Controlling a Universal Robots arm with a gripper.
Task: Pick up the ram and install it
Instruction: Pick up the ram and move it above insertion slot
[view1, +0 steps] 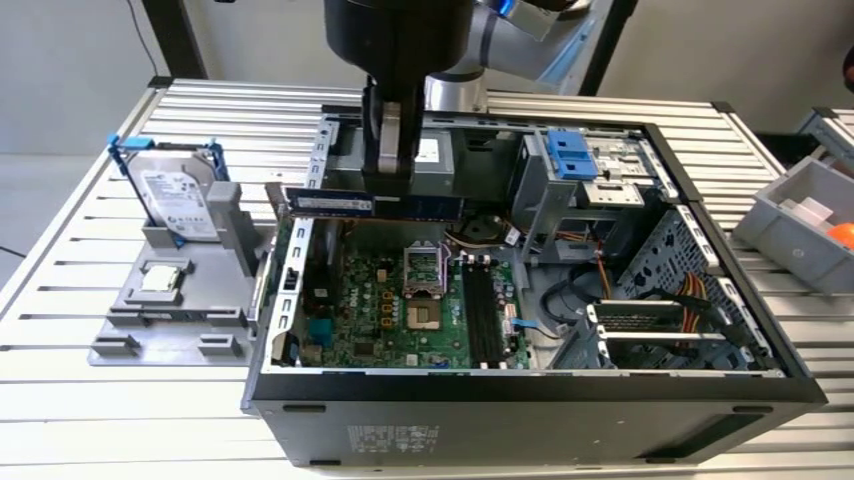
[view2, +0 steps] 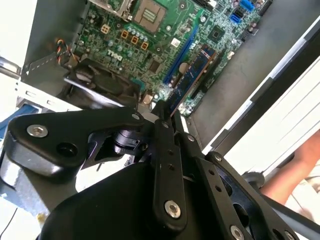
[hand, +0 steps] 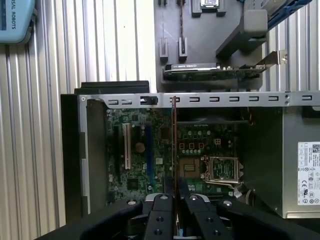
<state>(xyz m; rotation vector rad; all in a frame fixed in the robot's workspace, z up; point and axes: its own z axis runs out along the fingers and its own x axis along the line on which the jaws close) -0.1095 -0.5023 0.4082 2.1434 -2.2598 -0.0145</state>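
The ram (view1: 360, 204), a long thin blue-green stick, hangs level above the back part of the open computer case (view1: 534, 385), over the green motherboard (view1: 387, 305). My gripper (view1: 387, 185) is shut on its middle from above. In the first wrist view the ram (hand: 174, 140) shows edge-on as a thin line running out from between my fingertips (hand: 165, 192), with the gripper (hand: 174, 187) above the board beside the processor socket (hand: 220, 169). In the second wrist view the ram (view2: 192, 80) sticks out from the gripper (view2: 165, 114) over the board. The black memory slots (view1: 481, 312) lie right of the socket in the exterior view.
A grey holder (view1: 134, 315) at the exterior view's left carries a silver hard drive in a blue frame (view1: 180, 195) and a small square processor (view1: 163, 278). A grey bin (view1: 801, 225) stands at the right. A person's arm (view2: 295, 170) shows beside the case.
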